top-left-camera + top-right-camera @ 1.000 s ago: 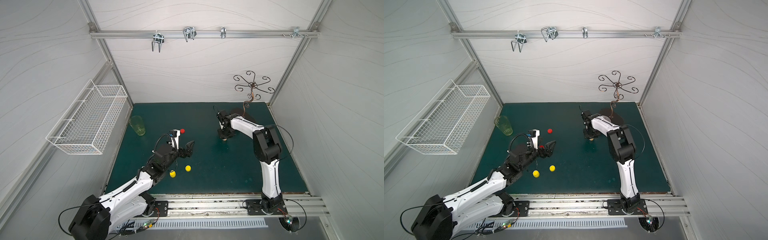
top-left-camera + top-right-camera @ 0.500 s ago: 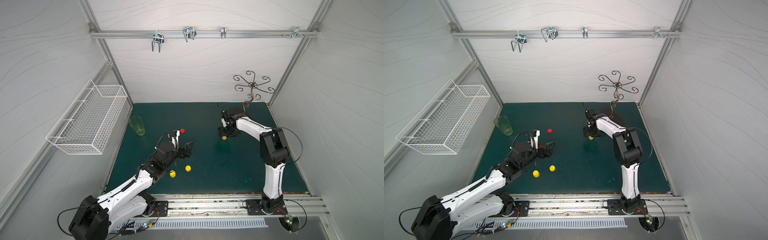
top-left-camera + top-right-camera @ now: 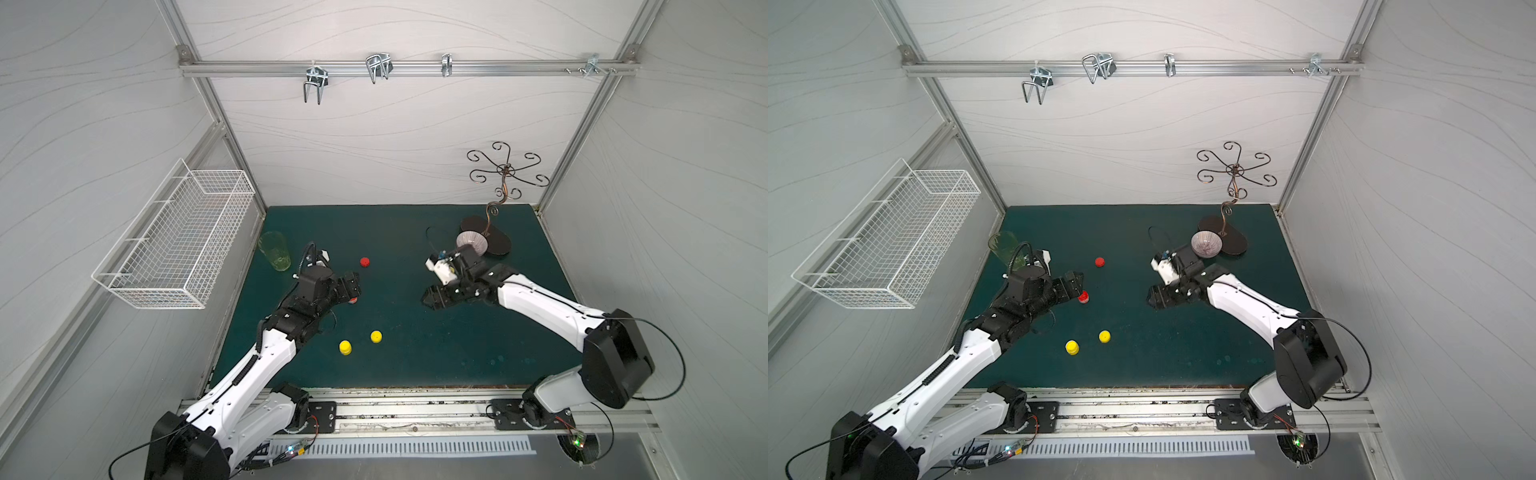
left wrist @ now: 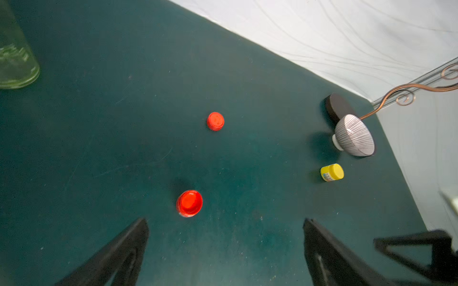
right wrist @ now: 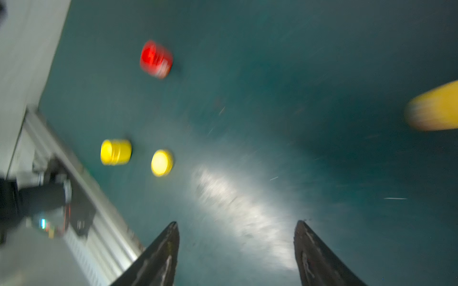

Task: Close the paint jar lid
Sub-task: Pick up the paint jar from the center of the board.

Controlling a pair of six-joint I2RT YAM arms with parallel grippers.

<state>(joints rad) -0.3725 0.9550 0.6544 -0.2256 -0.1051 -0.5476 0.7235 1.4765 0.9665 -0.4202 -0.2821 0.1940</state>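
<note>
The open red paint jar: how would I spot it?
On the green mat, look beyond the open left gripper. The open red paint jar stands there, glossy inside. The red lid farther back shows a flat top; the yellow jar and yellow lid differ from the red jar by colour.

My two top views hang high above the front rail [image 3: 415,409] at 6 o'clock, tilted down toward the back wall [image 3: 395,137] at 12. They're nearly identical, and both take in the whole green mat [image 3: 415,365]. Left wrist camera sits low and close over the mat, facing about 2 o'clock. Right wrist camera, blurred, also low, faces about 8. Both wrist views catch the red jar [image 4: 189,203].
</note>
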